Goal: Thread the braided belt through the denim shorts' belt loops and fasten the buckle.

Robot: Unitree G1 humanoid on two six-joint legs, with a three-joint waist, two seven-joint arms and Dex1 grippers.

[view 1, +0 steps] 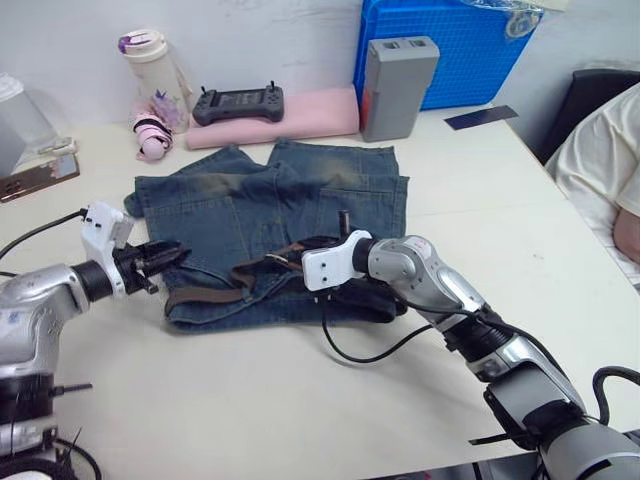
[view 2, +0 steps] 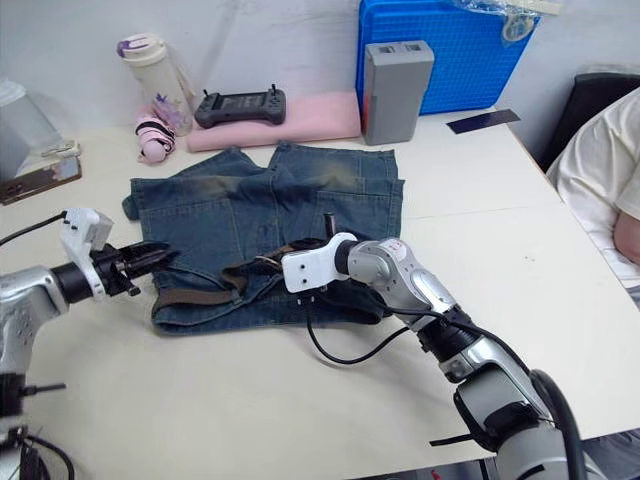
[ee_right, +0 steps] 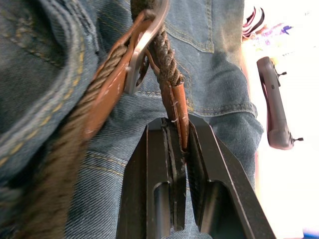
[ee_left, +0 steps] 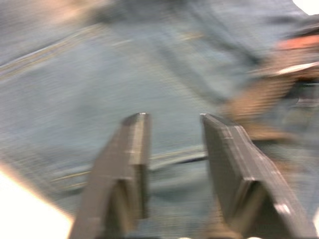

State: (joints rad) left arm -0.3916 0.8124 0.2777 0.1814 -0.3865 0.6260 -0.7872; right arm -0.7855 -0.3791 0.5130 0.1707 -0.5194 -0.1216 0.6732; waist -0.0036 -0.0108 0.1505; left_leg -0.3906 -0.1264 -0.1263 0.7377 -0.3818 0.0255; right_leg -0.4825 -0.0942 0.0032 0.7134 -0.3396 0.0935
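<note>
The faded blue denim shorts [view 1: 275, 230] lie flat on the pale table [view 1: 250, 400]. The dark brown braided belt [view 1: 215, 293] runs along their waistband. The right gripper [ee_right: 175, 149] clamps its leather-tipped end just beside the silver rectangular buckle [ee_right: 144, 42]. The left gripper [view 1: 165, 257] hovers spread (nothing held) at the opposite end.

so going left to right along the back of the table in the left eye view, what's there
white floral bottle with a purple-trimmed lid → black handheld controller resting on the pink folded cloth → upright grey rectangular box → blue plastic crate
</note>
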